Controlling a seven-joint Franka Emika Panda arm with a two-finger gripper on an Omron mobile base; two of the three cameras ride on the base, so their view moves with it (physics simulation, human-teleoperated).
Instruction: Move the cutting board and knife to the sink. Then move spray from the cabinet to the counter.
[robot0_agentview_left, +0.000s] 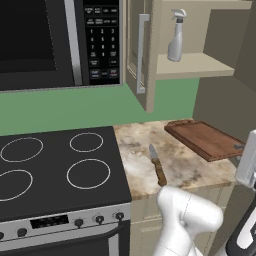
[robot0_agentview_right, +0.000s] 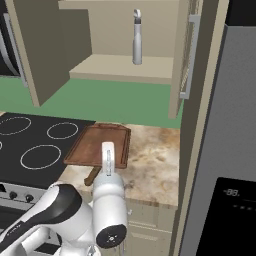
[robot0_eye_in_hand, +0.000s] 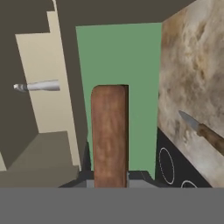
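Note:
My gripper (robot0_eye_in_hand: 110, 178) is shut on one short edge of the reddish-brown cutting board (robot0_eye_in_hand: 109, 131), which stretches away from the fingertips. From the left base, the cutting board (robot0_agentview_left: 202, 136) lies level over the right end of the marbled counter (robot0_agentview_left: 187, 170), with the gripper (robot0_agentview_left: 241, 147) at its near right corner. The knife (robot0_agentview_left: 157, 164) lies on the counter left of the board, blade pointing at the wall. The pale spray (robot0_agentview_left: 176, 42) stands upright on the shelf of the open cabinet (robot0_agentview_left: 197, 65). The sink is out of view.
A black stovetop (robot0_agentview_left: 55, 167) borders the counter on the left, with a microwave (robot0_agentview_left: 50, 40) above it. The open cabinet door (robot0_agentview_left: 142, 55) juts out over the counter's back. A tall grey fridge (robot0_agentview_right: 230, 150) walls off the right side.

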